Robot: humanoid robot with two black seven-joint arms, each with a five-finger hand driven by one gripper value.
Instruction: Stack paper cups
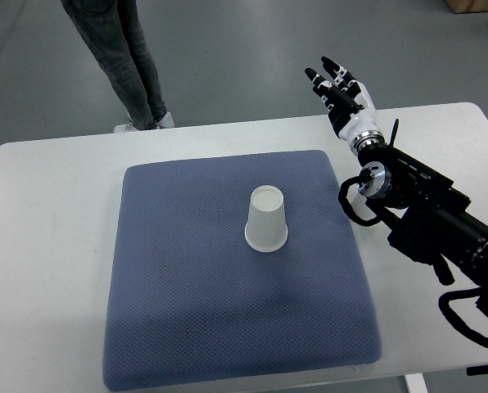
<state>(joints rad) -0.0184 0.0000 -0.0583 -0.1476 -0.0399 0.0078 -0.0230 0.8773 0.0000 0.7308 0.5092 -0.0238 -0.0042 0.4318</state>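
On the blue cushion (187, 270), a white paper cup (267, 219) is sitting upside down; the right hand (342, 94) is hovering well apart, fingers spread, holding nothing.

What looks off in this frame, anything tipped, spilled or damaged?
Nothing damaged or spilled. The paper cup stands upside down near the middle of the blue mat, upright and intact. It looks like one cup or a tight stack; I can't tell. The right hand is raised beyond the mat's far right corner, fingers open, holding nothing.

Lab or test space: bare grey floor (244, 49), white table (47, 246), standing person (125, 57).
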